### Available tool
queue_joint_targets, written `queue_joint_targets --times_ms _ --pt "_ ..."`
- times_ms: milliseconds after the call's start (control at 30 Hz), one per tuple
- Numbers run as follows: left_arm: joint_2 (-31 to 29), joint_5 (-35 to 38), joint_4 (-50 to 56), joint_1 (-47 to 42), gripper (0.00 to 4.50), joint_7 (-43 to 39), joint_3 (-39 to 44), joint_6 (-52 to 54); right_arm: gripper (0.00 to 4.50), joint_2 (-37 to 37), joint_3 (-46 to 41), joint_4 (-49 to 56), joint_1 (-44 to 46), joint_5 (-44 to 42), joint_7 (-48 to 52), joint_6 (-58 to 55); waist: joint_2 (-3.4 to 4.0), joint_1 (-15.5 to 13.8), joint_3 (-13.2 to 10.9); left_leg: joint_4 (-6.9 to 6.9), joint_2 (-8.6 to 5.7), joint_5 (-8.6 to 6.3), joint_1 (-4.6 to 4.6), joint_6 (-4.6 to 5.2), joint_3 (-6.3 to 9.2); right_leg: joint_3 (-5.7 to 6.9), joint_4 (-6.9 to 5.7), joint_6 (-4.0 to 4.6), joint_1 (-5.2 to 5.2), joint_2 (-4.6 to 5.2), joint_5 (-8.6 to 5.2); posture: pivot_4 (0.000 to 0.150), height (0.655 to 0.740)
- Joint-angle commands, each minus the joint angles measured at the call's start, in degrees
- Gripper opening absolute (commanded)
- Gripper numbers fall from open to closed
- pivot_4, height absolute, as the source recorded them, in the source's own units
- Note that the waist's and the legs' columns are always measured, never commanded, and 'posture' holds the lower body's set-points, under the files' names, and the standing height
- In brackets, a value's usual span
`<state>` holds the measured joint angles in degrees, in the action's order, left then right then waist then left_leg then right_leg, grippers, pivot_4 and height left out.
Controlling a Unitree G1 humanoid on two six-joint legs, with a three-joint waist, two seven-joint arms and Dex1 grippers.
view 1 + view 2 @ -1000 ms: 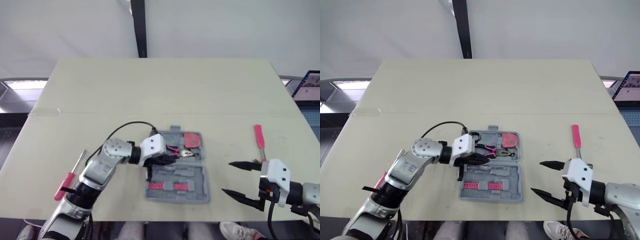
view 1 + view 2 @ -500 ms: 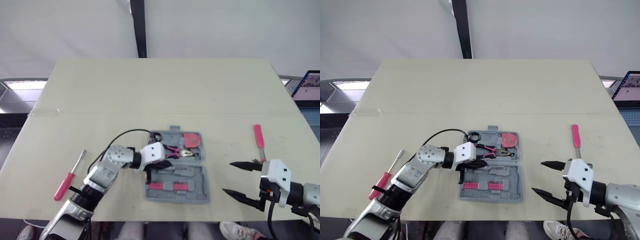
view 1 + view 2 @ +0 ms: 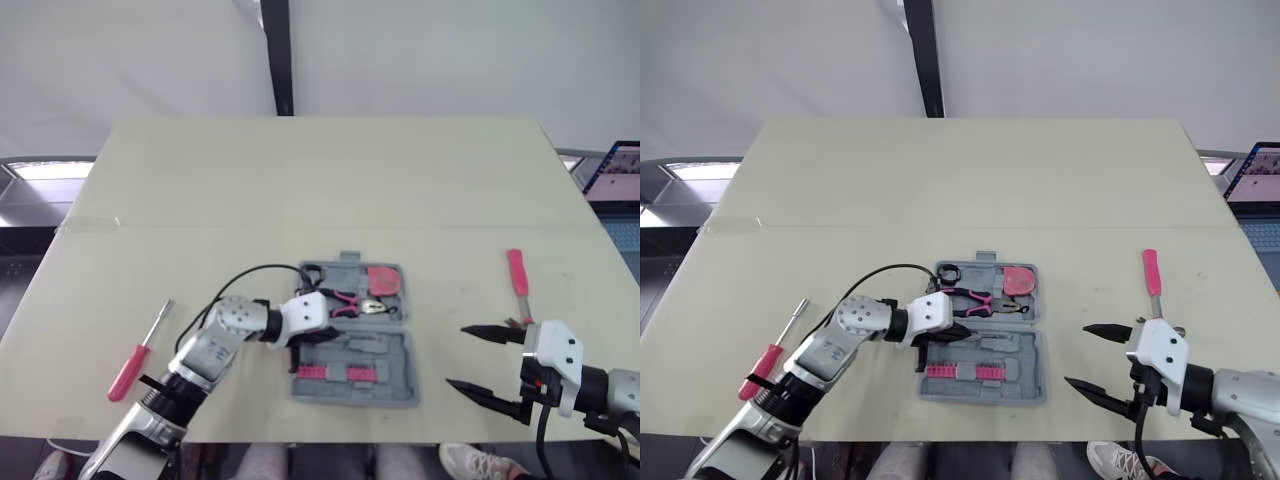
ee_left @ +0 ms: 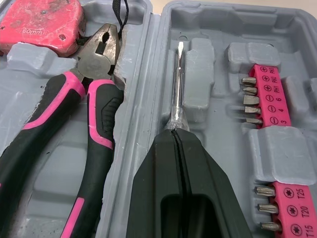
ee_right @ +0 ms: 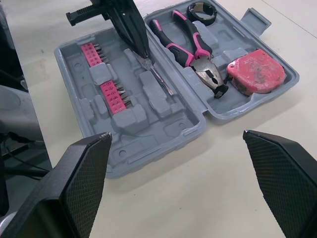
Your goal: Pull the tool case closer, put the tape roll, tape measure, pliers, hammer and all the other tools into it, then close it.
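Black fingers of my left hand are pressed together on the clear handle of a small flat-blade screwdriver. The left wrist view gives me that detail: the steel shaft lies along a moulded slot in the grey plastic, just beside the ridge between the two halves. To one side of the slot I see pink bit strips clipped in place. To the other side lie the pliers with black and pink grips, and past their jaws sits the red tape measure.

The right wrist view looks at the same tray from across the table and adds the black tape roll, tucked in the corner of the half that holds the pliers. It also shows my left hand reaching into the bit half.

From the head views I get the wider layout. The tool case lies near the front edge of the table, its lid folded out flat, bits in the near half and pliers in the far half. My right hand hangs low to the right of the case, fingers spread wide and holding nothing. A pink-handled tool lies just beyond it; I cannot tell what its head is. Well to the left, apart from the case, a red-handled screwdriver rests on the table.
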<state>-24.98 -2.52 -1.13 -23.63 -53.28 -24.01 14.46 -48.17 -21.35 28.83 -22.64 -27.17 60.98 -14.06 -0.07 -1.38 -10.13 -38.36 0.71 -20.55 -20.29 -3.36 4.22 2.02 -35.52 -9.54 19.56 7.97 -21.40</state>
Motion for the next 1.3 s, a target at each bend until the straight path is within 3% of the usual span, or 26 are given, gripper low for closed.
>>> queue_joint_targets --times_ms 33,1200,1300 --pt "0.15 -1.76 -1.39 0.8 0.03 0.35 -1.83 1.14 4.5 -0.19 -2.59 1.35 -0.16 -0.63 -0.08 0.53 0.0 -0.02 0.0 0.0 0.0 0.0 0.0 0.0 0.0 0.0 0.0 0.0 0.0 0.0 0.0 0.15 0.74" --pt "-0.32 -9.47 -5.55 1.45 0.03 -0.75 -10.76 6.06 4.5 -0.17 -2.78 1.7 -0.09 -0.48 -0.21 0.26 0.5 -0.27 1.5 0.12 -0.03 -0.02 0.24 0.04 0.0 0.01 0.21 0.0 -0.34 0.02 0.0 0.15 0.74" --pt "-0.09 -9.68 -6.28 1.79 0.03 -0.55 -11.07 5.99 4.5 -0.25 -2.63 1.6 0.13 -0.45 -0.21 0.22 0.5 -0.27 1.59 0.33 -0.01 -0.03 0.71 0.05 0.0 0.08 0.55 -0.01 -0.91 0.02 0.0 0.15 0.74"
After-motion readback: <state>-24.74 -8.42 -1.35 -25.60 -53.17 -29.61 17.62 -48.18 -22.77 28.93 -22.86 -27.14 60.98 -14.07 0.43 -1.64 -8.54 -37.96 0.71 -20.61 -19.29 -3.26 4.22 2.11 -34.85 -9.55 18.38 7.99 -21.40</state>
